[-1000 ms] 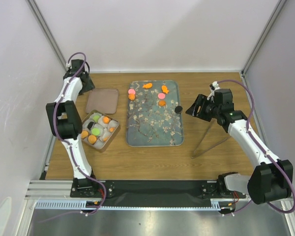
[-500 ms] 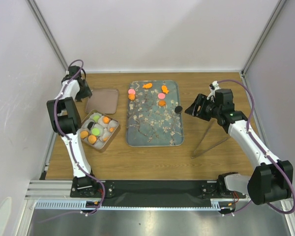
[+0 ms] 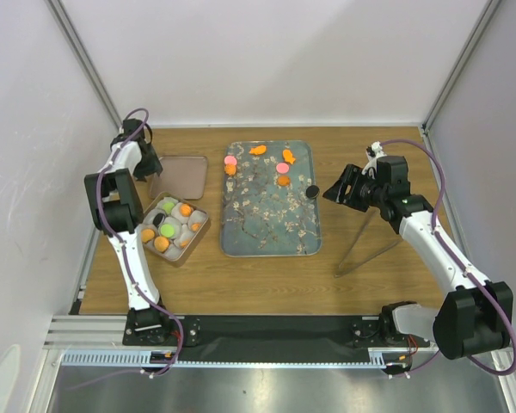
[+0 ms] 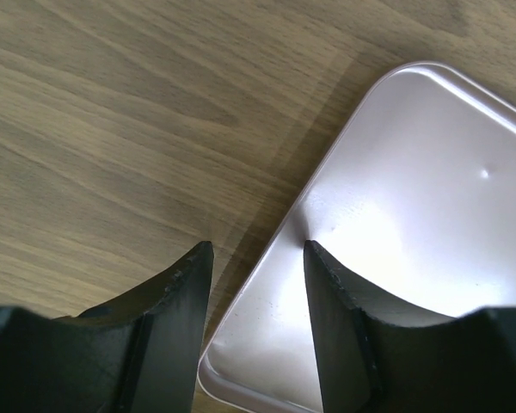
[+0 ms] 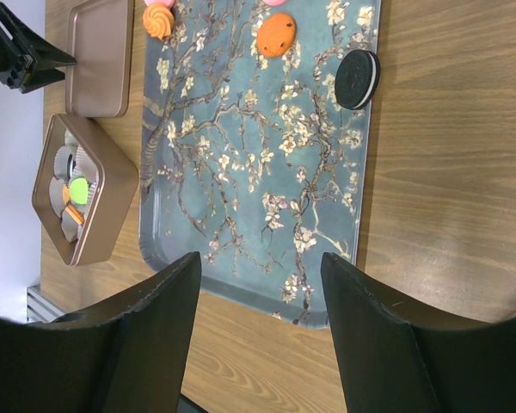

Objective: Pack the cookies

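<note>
Several cookies lie at the far end of the floral tray (image 3: 271, 224): pink and orange discs (image 3: 230, 164), two orange fish shapes (image 3: 258, 150), another pink and orange pair (image 3: 282, 174), and a black disc (image 3: 311, 191). More cookies sit in paper cups in the square tin (image 3: 174, 227). My left gripper (image 3: 146, 163) is open at the left edge of the brownish-pink lid (image 3: 180, 176). In the left wrist view the lid's rim (image 4: 267, 232) lies between the open fingers of my left gripper (image 4: 256, 258). My right gripper (image 3: 340, 191) is open and empty, right of the tray, near the black cookie (image 5: 357, 79).
Thin metal tongs (image 3: 365, 245) lie on the wood right of the tray. The right wrist view shows the tray (image 5: 258, 172), an orange cookie (image 5: 276, 34), the tin (image 5: 82, 189) and the lid (image 5: 99, 56). Walls close in the left, back and right.
My left gripper has moved from the far left corner toward me, down to the lid's left edge. The right arm has not moved.
</note>
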`<state>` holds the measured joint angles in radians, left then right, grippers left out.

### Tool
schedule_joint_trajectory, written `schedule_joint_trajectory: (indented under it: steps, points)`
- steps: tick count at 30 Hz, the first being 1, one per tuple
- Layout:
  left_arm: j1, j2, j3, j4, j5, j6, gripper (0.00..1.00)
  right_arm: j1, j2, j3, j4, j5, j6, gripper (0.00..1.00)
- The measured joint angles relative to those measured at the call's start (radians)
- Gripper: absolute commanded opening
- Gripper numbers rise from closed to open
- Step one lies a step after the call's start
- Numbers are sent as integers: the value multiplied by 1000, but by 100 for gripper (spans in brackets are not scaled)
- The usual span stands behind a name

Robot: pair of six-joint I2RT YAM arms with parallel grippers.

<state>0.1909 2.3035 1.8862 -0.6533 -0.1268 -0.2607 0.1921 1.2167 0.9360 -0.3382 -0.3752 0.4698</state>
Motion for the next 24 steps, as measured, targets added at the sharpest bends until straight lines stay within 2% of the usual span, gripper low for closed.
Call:
schedule_joint_trajectory:
  steps: [9, 16, 24]
  points:
    - [0, 12, 3, 0, -9, -2, 47, 0, -2, -1, 0, 0, 0, 64]
    - [0, 12, 3, 0, -21, -25, 33, -3, -2, -1, 0, 0, 0, 64]
    - [0, 12, -2, 9, -27, -55, 25, -3, -2, -1, 0, 0, 0, 64]
